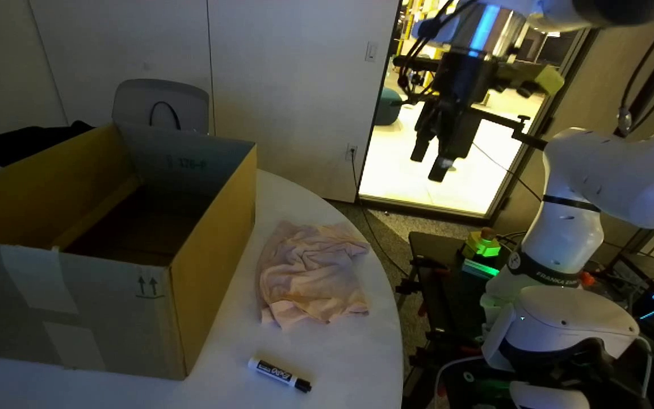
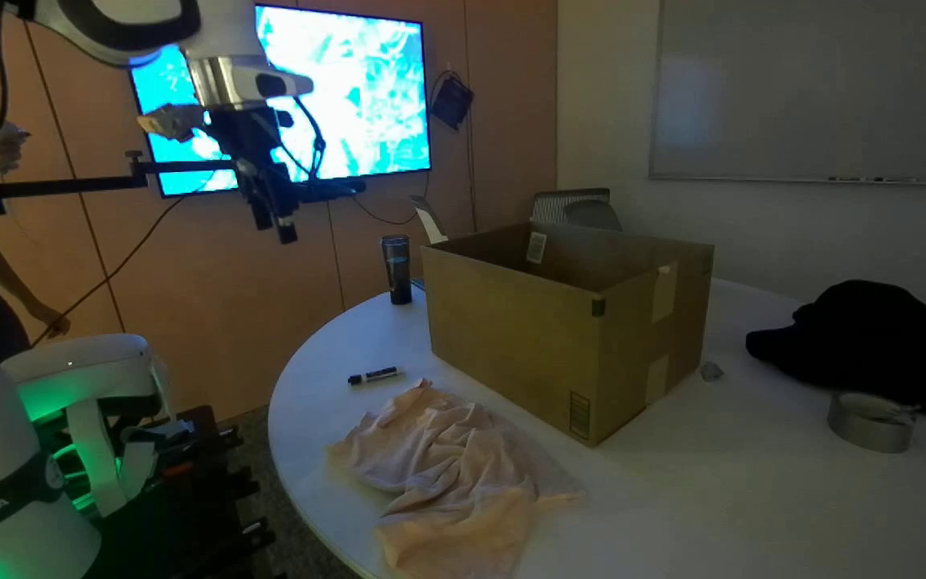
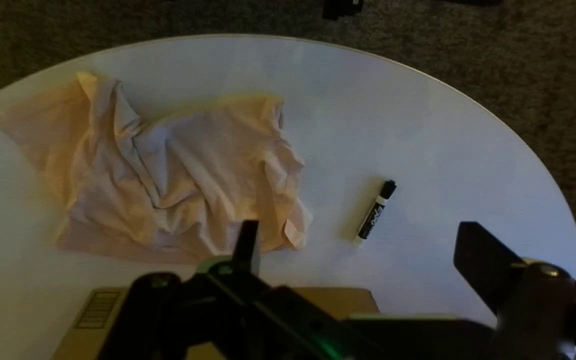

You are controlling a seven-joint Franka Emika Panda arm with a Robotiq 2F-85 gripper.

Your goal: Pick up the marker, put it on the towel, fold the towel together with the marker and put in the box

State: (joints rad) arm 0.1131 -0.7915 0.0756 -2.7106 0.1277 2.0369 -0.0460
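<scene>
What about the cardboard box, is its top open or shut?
Open: both exterior views show the cardboard box with its inner walls visible through the top, no flaps across it.

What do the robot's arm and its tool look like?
The arm is white and rounded, with a black band lettered FRANKA near its base and a silver collar higher up. Its tool is black with two fingers; dark cables loop beside it.

Arm [image 1: 616, 170] raised; gripper [image 1: 428, 165] pointing downward; fingers [image 3: 483, 265] spread apart
</scene>
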